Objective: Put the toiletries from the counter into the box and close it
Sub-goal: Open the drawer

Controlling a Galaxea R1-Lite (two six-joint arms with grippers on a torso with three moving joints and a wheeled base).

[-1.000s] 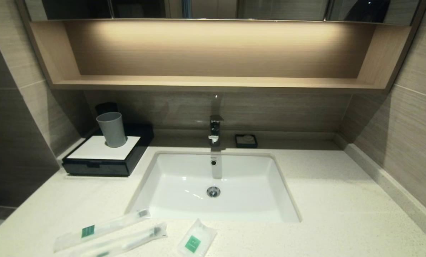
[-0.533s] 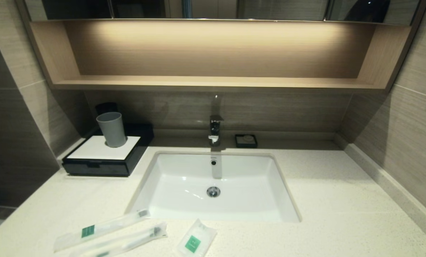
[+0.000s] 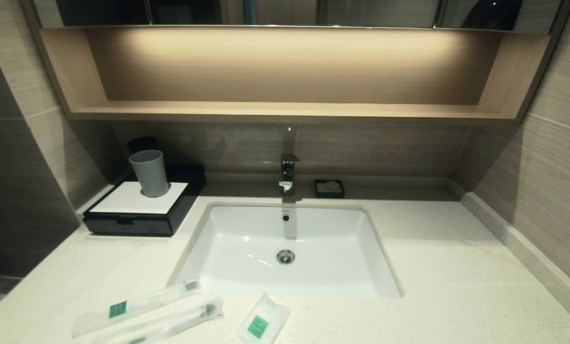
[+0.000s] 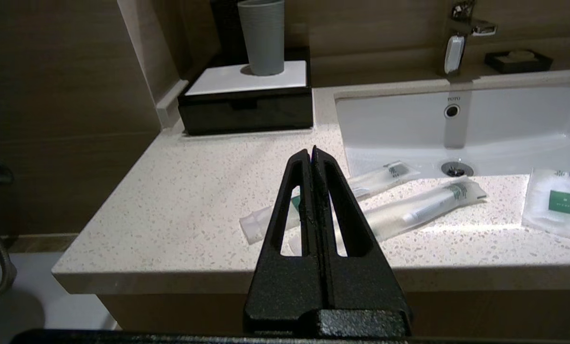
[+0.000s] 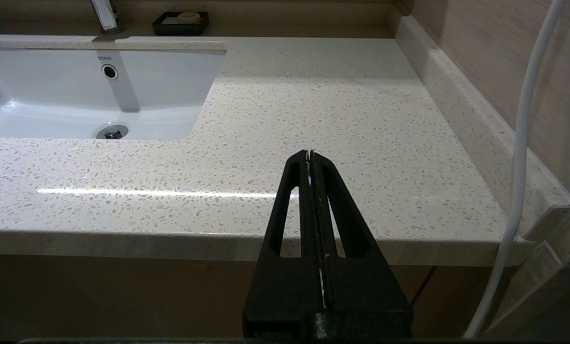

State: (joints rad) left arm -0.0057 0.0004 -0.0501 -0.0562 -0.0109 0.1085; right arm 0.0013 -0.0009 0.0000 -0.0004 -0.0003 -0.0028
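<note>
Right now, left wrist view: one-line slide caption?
Shut left gripper short of the counter, facing two toothbrush packets, a sachet and the closed box.

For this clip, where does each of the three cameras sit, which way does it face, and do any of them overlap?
Head view: high up, looking forward and down over the counter, sink and box; no arm shows.
Left wrist view: low before the counter's front edge, behind the shut left gripper, facing the toothbrush packets, sachet and box.
Right wrist view: likewise low, behind the shut right gripper, facing the counter right of the sink.
Shared: all three show the sink, faucet and soap dish.
</note>
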